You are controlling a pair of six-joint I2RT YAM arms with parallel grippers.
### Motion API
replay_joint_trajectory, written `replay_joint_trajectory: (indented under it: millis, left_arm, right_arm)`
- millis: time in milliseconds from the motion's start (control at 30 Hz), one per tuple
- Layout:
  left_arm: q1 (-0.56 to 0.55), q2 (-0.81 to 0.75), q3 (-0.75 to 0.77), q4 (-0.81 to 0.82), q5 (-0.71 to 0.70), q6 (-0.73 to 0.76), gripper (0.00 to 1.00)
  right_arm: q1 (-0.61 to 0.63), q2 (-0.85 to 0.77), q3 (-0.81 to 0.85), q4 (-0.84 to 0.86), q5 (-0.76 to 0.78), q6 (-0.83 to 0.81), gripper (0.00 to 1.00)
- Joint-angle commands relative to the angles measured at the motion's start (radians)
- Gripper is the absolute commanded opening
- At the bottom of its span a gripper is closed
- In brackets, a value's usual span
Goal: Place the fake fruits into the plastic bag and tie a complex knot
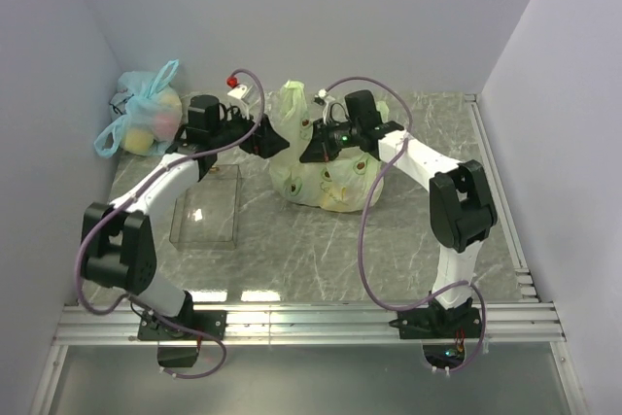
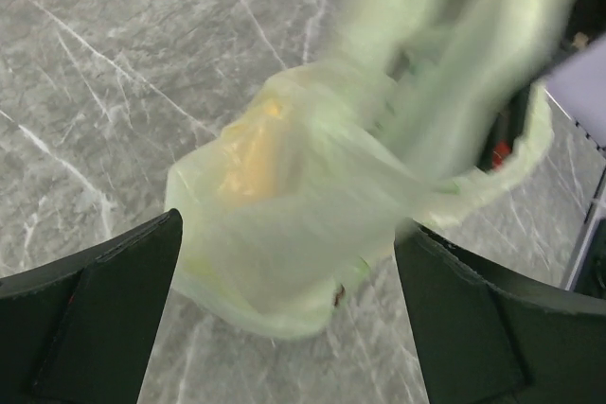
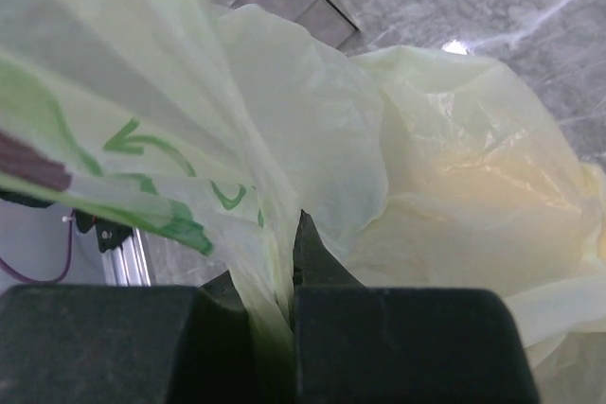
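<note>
right claw (image 3: 284, 281) clamped on thin translucent pale-green plastic bag (image 1: 326, 177) | left claw (image 2: 289, 229) gaping, bag between its fingers | risk, I reckon: stretched film slips or tears, no knot

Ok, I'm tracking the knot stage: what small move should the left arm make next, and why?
Probably close the left gripper on the loose handle of the plastic bag: its fingers stand wide open before it, while the right gripper is pinched shut on bag plastic.

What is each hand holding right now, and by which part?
The right hand pinches the plastic bag by a handle strip; the left hand is open, holding nothing.
</note>
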Motion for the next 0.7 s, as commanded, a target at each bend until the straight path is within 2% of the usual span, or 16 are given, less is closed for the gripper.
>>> replay_joint_trajectory:
  millis: [0,67,100,133,167,233,333,400,467,533,567,600,633,667]
  left_arm:
    - [-0.015,0.039,0.030,0.225,0.005,-0.112,0.99]
    - [-0.023,0.084,0.034,0.276,0.026,-0.161,0.99]
    - [-0.023,0.102,0.040,0.295,0.073,-0.184,0.96]
    - [-0.018,0.140,0.066,0.318,0.100,-0.204,0.90]
    - [-0.017,0.160,0.080,0.330,0.142,-0.244,0.76]
    - [-0.015,0.206,0.112,0.364,0.247,-0.284,0.59]
    - [-0.015,0.223,0.096,0.414,0.308,-0.355,0.47]
    - [-0.015,0.236,0.091,0.430,0.330,-0.391,0.34]
    - [-0.015,0.251,0.097,0.410,0.351,-0.408,0.14]
    - [-0.011,0.248,0.103,0.392,0.327,-0.418,0.00]
    - [-0.006,0.246,0.100,0.388,0.319,-0.431,0.00]
    - [-0.003,0.243,0.094,0.393,0.322,-0.442,0.00]
    - [0.006,0.245,0.092,0.387,0.321,-0.451,0.00]
    - [0.009,0.248,0.092,0.369,0.297,-0.465,0.00]
  right_arm:
    - [0.022,-0.050,-0.019,-0.009,0.028,-0.016,0.00]
    - [0.023,-0.061,-0.034,-0.006,0.017,-0.026,0.00]
    - [0.025,-0.063,-0.037,-0.009,0.014,-0.033,0.00]
    - [0.026,-0.067,-0.040,-0.021,0.016,-0.045,0.00]
    - [0.026,-0.070,-0.048,-0.023,0.025,-0.057,0.00]
    - [0.025,-0.070,-0.053,-0.035,0.040,-0.069,0.00]
    - [0.025,-0.078,-0.059,-0.037,0.049,-0.083,0.00]
    - [0.023,-0.083,-0.063,-0.034,0.049,-0.089,0.00]
    - [0.026,-0.093,-0.056,-0.040,0.055,-0.089,0.01]
    - [0.025,-0.116,-0.034,-0.096,0.065,-0.131,0.13]
    - [0.025,-0.131,-0.013,-0.118,0.069,-0.143,0.29]
    - [0.025,-0.154,-0.004,-0.138,0.072,-0.152,0.41]
    - [0.023,-0.215,-0.004,-0.155,0.077,-0.160,0.61]
    - [0.023,-0.251,-0.017,-0.155,0.080,-0.163,0.62]
